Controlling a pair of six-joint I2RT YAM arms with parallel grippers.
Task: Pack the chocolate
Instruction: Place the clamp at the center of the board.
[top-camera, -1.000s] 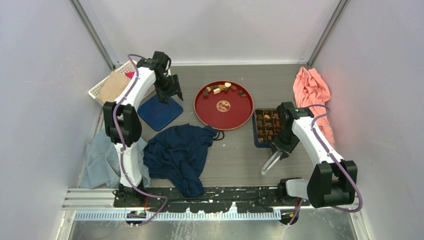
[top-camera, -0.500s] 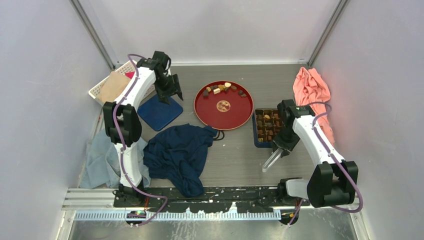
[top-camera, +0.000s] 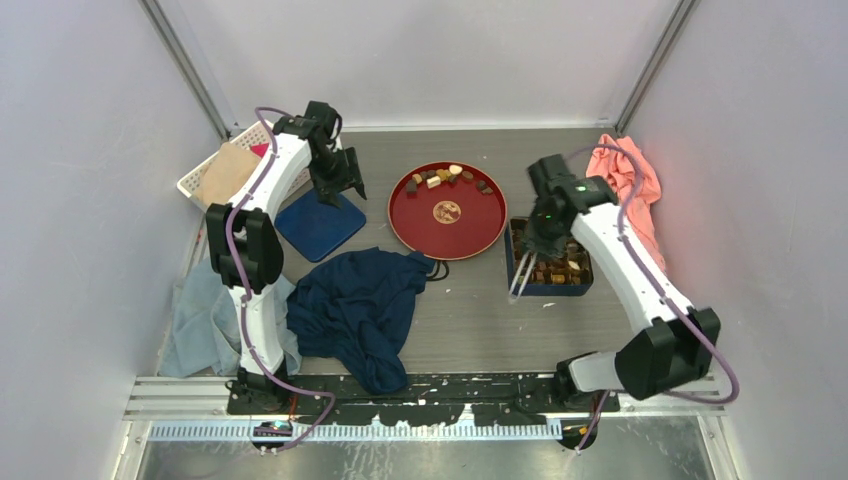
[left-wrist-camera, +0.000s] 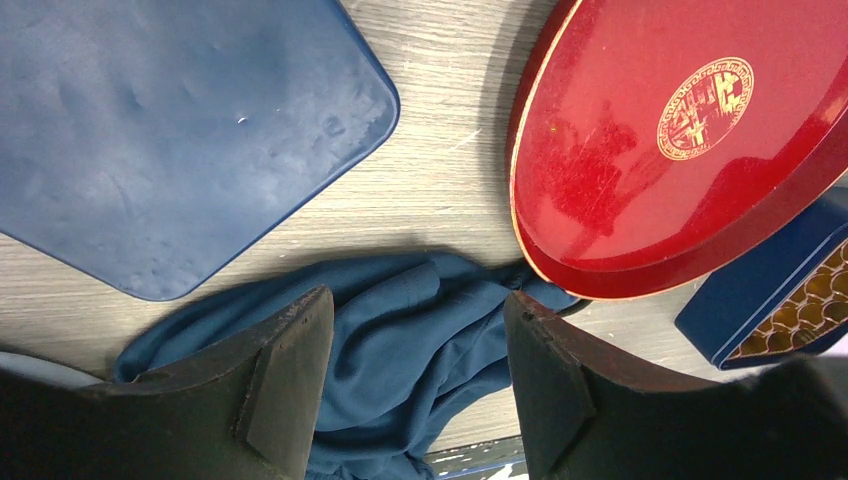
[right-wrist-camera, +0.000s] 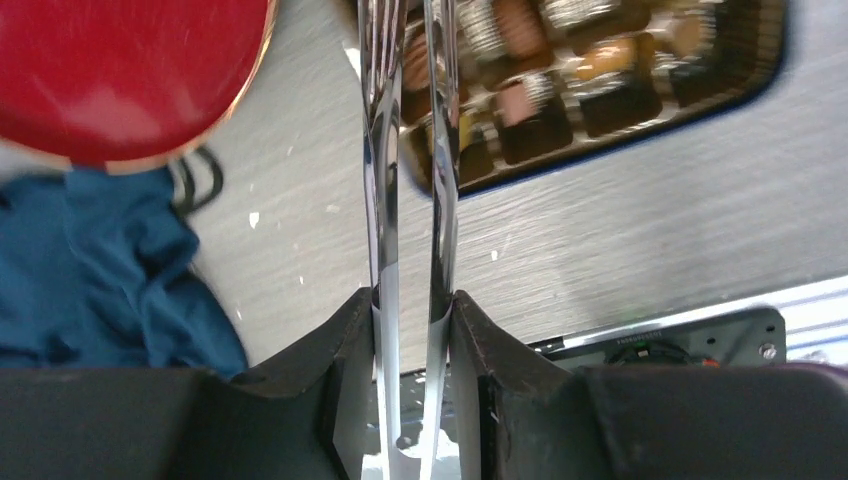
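Enclosure, top external view. Tabletop (top-camera: 470, 320): grey wood-grain laminate w/ small white flecks. Back wall (top-camera: 430, 50) & side walls (top-camera: 70, 200): plain pale lilac-grey panels, joined at aluminium corner posts (top-camera: 185, 65). Metal rail (top-camera: 400, 431) along near edge. Lighting even, shadows soft.

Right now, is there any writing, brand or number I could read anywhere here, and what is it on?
No readable words or numbers in any view.
Gold emblem on the red tray: an ornament; no letters can be made out.
Box: no print visible.
Tongs: no marking visible.
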